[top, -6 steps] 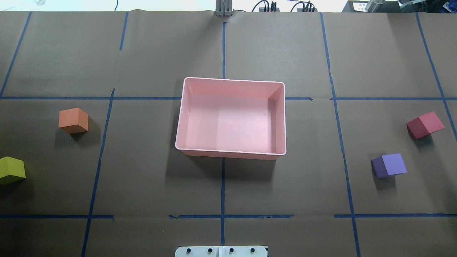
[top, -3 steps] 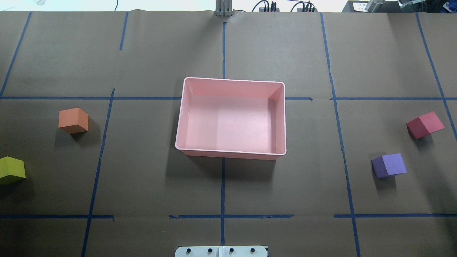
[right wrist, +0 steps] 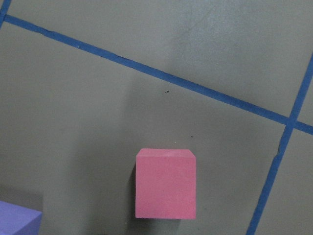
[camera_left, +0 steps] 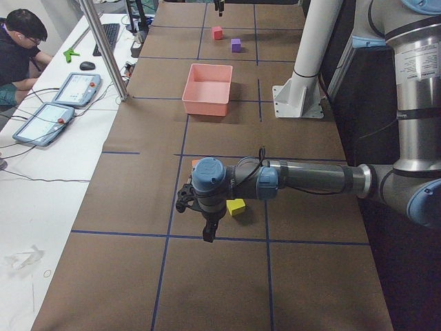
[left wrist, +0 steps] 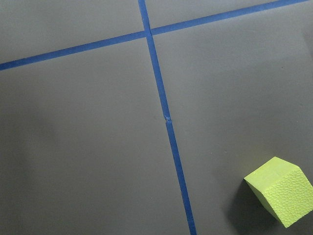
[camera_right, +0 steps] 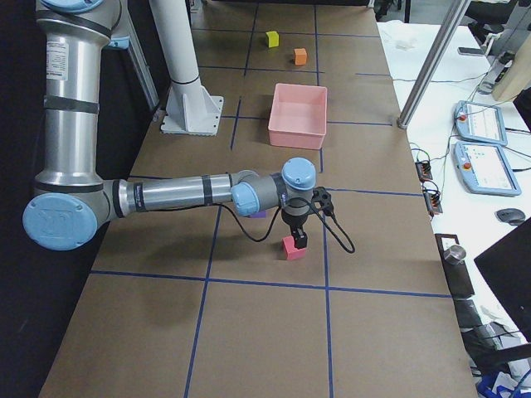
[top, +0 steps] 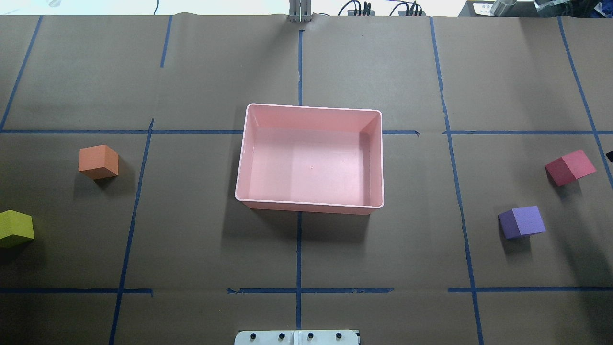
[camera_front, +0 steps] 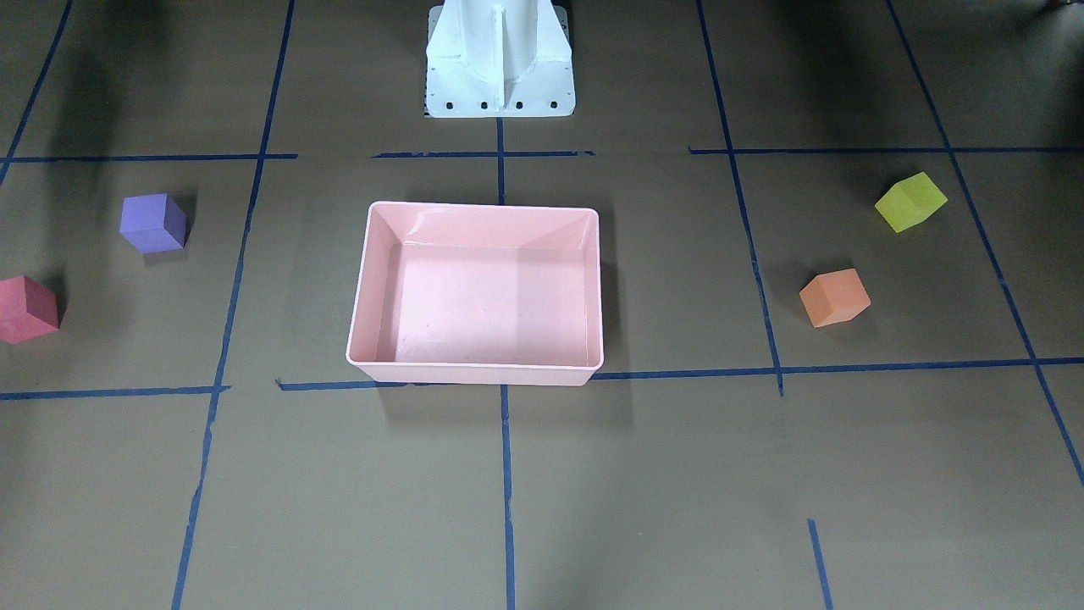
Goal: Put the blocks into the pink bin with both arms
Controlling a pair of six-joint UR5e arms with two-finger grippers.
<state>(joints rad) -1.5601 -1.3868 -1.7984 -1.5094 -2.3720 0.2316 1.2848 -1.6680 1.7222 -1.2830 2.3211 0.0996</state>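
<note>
Left gripper (camera_left: 207, 233): seen in the exterior left view only, fingers pointing down over the brown paper table cover (top: 191, 249), near the yellow-green block (camera_left: 236, 207); finger spread cannot be told; the left wrist view shows no fingers, only that block at its lower right corner and a crossing of blue tape lines (left wrist: 164, 117).

Right gripper (camera_right: 297, 239): seen plainly in the exterior right view only, well above the red block (camera_right: 292, 249); whether wide or narrow cannot be told; the right wrist view shows the red block low at centre and a corner of the purple block (right wrist: 17, 219) at lower left.

Pink bin (top: 311, 108): mid-table, in front of the white pedestal base (camera_front: 500, 85).

Blocks: all four on the table outside the bin; orange block (top: 98, 162) and yellow-green on the robot's left, red and purple on its right, all well apart from the bin.

Person (camera_left: 17, 48): seated, exterior left view only.
</note>
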